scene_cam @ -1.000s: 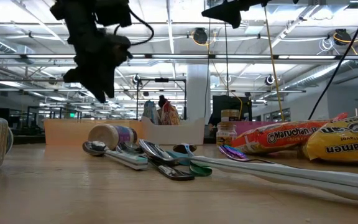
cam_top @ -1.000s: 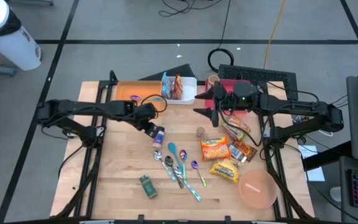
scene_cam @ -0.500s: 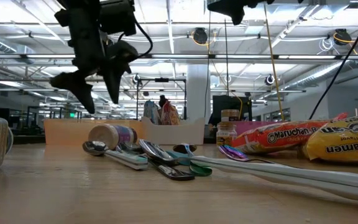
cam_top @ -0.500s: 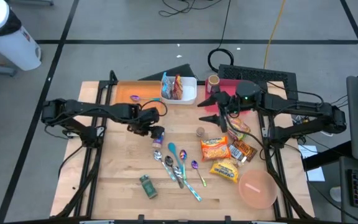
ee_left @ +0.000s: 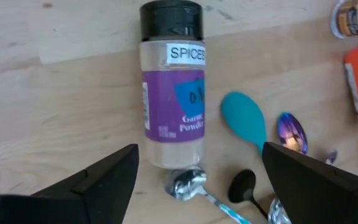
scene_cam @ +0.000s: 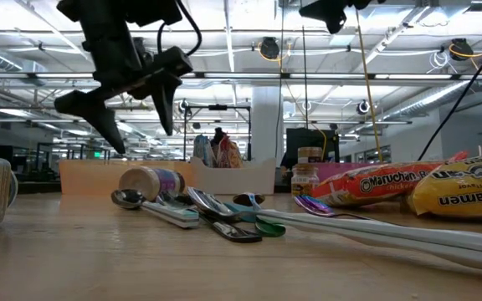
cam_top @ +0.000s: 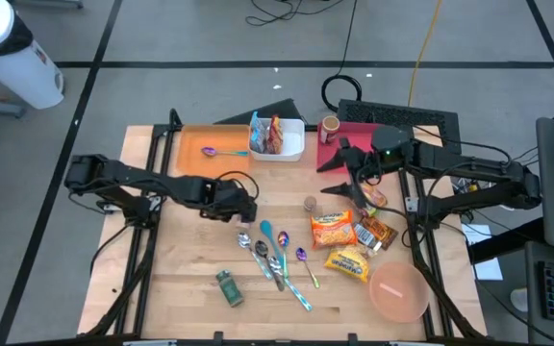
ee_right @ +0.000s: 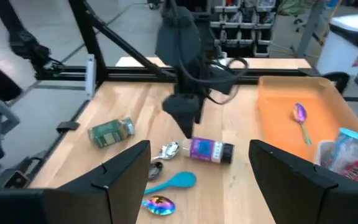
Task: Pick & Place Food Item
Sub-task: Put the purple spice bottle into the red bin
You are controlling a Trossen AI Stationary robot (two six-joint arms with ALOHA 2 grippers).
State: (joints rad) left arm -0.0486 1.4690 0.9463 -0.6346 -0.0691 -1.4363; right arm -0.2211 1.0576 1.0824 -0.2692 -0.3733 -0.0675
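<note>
The left hand (cam_top: 245, 204) hangs above the surface (cam_top: 190, 279) with its fingers (ee_left: 98, 180) spread wide and nothing between them. Directly below it the spice jar (ee_left: 171, 87) lies on its side on the wood, black cap pointing away from the spoons; its label reads "SPICES" and "Garlic Powder". In the low view the jar (scene_cam: 151, 181) rests on the surface while the hand (scene_cam: 128, 104) is clearly above it, not touching.

Just beside the jar's base lie several spoons (cam_top: 269, 252), among them a teal one (ee_left: 244, 119) and a shiny metal one (ee_left: 188, 183).

The right hand (cam_top: 339, 157) is held high near the far edge, beside a red mat (cam_top: 354, 135), fingers spread and empty.

Farther right on the surface are ramen packets (cam_top: 333, 231), a pink bowl (cam_top: 397, 291) and a small brown pot (cam_top: 310, 204). A green tin (cam_top: 229, 287) lies near the front. At the far side sit an orange tray (cam_top: 195, 144) with a purple spoon (cam_top: 212, 151) in it, and a white bin (cam_top: 291, 149) holding snack packs.
</note>
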